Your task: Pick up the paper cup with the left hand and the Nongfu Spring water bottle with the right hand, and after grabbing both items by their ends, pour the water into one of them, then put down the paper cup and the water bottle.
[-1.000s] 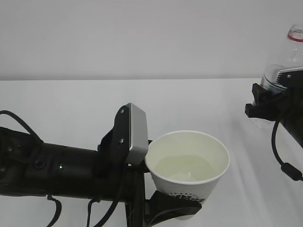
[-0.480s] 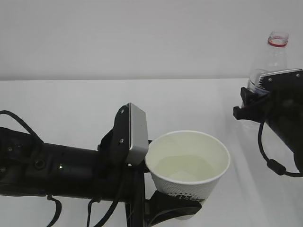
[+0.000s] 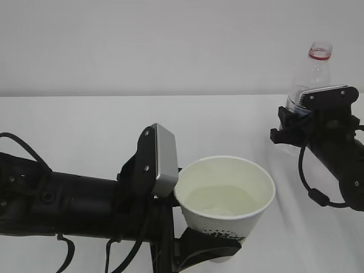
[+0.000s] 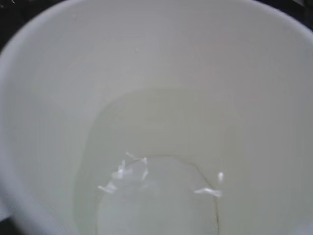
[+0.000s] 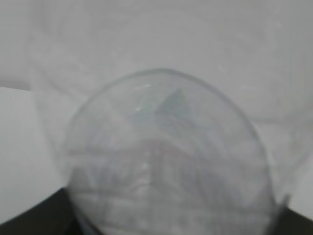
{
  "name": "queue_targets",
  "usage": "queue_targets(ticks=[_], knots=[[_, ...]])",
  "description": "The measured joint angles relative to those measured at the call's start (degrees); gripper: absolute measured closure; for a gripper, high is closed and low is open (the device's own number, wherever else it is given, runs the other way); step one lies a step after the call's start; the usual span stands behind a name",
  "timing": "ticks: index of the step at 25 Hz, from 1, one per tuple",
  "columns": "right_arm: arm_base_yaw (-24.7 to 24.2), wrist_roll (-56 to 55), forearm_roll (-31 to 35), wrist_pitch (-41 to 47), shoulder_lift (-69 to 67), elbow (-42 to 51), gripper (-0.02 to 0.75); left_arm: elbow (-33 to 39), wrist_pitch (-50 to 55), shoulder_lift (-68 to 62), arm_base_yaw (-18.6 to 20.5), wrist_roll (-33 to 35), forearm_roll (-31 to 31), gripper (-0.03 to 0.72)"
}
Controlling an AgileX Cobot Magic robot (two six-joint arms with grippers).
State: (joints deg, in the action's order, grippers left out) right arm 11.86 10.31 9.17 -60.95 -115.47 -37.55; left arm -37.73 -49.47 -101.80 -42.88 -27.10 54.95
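Observation:
The paper cup (image 3: 223, 223) is upright at the lower middle, and my left gripper (image 3: 209, 249) is shut on its lower part from below. Clear water (image 3: 220, 199) lies in the cup's bottom. In the left wrist view the cup's cream inside (image 4: 156, 88) fills the frame, with glints on the water (image 4: 156, 205). At the right, the Nongfu Spring water bottle (image 3: 314, 69) stands upright with its red neck ring on top. My right gripper (image 3: 294, 129) is shut on its lower body. The right wrist view shows only the blurred clear bottle (image 5: 166, 161) close up.
A white table (image 3: 85, 125) runs back to a plain pale wall (image 3: 170, 45). The black left arm (image 3: 68, 202) with its grey plate (image 3: 165, 159) lies across the lower left. A black cable (image 3: 310, 187) hangs beneath the right gripper.
The right gripper has carried the bottle leftward and lower in the exterior view, so its whole neck now shows. The left arm and cup have stayed still.

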Motion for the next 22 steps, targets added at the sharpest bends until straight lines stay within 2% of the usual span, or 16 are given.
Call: queue_targets(ticks=[16,22], knots=[[0.0,-0.1,0.0,-2.5,-4.2,-0.9,0.323,0.0,1.1,0.0,0.0,0.0,-0.2,0.192],[0.0,-1.4,0.0,-2.5,-4.2,-0.9,0.203,0.0,1.1,0.0,0.0,0.0,-0.2,0.192]])
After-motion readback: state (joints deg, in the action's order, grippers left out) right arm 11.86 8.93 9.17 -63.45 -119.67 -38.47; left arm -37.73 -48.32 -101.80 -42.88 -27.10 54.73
